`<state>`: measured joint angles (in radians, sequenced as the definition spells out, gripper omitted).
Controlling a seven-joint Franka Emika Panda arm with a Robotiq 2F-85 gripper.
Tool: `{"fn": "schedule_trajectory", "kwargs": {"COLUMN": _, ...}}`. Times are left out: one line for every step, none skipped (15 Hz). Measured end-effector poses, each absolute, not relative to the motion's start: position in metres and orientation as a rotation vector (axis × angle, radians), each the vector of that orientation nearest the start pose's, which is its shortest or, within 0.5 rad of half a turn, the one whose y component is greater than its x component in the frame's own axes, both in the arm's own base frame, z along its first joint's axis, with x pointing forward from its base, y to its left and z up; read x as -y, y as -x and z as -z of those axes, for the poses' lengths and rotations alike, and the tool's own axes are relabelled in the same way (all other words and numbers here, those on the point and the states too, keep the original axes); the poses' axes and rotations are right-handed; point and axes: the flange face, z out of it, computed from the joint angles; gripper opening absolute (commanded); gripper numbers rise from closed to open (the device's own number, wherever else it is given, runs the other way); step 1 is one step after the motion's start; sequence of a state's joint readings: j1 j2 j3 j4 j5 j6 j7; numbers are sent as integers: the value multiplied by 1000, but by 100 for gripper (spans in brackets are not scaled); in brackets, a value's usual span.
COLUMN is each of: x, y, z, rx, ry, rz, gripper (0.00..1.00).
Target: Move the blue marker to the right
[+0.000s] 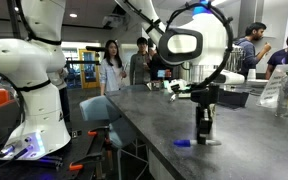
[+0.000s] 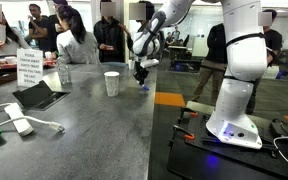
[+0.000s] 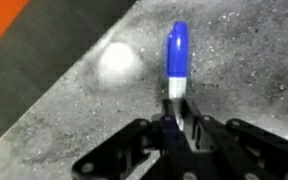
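Observation:
The blue marker (image 3: 176, 55) is held just above the grey speckled table with its blue end pointing away from my wrist. Its pale barrel runs in between my fingers. My gripper (image 3: 174, 125) is a little above the table surface near the table's edge and is shut on the barrel. In both exterior views the gripper (image 1: 205, 136) (image 2: 140, 77) stands upright over the table, with the marker's blue end (image 1: 184, 143) (image 2: 144, 86) sticking out beside it a little above the table.
A paper cup (image 2: 111, 83) stands close to the gripper. Farther along the table are a water bottle (image 2: 63, 70), a printed sign (image 2: 29, 66), a dark tablet (image 2: 39, 95) and a white cable (image 2: 19, 124). The table edge and orange floor (image 3: 14, 15) are near. People stand behind.

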<state>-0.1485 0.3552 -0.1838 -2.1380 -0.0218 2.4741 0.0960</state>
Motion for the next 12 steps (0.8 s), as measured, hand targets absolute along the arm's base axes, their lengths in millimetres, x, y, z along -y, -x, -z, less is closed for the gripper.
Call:
{"fn": "schedule_trajectory", "kwargs": {"x": 189, "y": -543, "z": -241, "rx": -591, "ry": 3162, "rz": -29, "gripper": 5}}
{"fn": "schedule_trajectory", "kwargs": {"x": 191, "y": -546, "z": -242, "rx": -547, "ry": 3170, "rz": -27, "gripper": 5}}
{"fn": "schedule_trajectory", "kwargs": {"x": 193, "y": -549, "z": -241, "rx": -507, "ry": 3176, "rz": -28, "gripper": 5}}
{"fn": "schedule_trajectory", "kwargs": {"x": 194, "y": -551, "z": -239, "rx": -477, "ry": 3179, "rz": -32, "gripper": 5}}
{"fn": "schedule_trajectory", "kwargs": {"x": 195, "y": -552, "z": -236, "rx": -460, "ry": 3181, "rz": -38, "gripper": 5}}
{"fn": "schedule_trajectory", "kwargs": {"x": 196, "y": -554, "z": -231, "rx": -448, "ry": 3184, "rz": -46, "gripper": 5}}
{"fn": "schedule_trajectory", "kwargs": {"x": 197, "y": -555, "z": -227, "rx": -443, "ry": 3185, "rz": -56, "gripper": 5}}
{"fn": "schedule_trajectory", "kwargs": {"x": 197, "y": -556, "z": -223, "rx": -442, "ry": 3185, "rz": -63, "gripper": 5}}
{"fn": "schedule_trajectory", "kwargs": {"x": 197, "y": -557, "z": -219, "rx": -440, "ry": 3186, "rz": -69, "gripper": 5}}
{"fn": "schedule_trajectory", "kwargs": {"x": 197, "y": -559, "z": -217, "rx": -439, "ry": 3187, "rz": -71, "gripper": 35}}
{"fn": "schedule_trajectory", "kwargs": {"x": 198, "y": -561, "z": -216, "rx": -437, "ry": 3188, "rz": -71, "gripper": 45}}
{"fn": "schedule_trajectory", "kwargs": {"x": 198, "y": -563, "z": -216, "rx": -436, "ry": 3190, "rz": -67, "gripper": 51}}
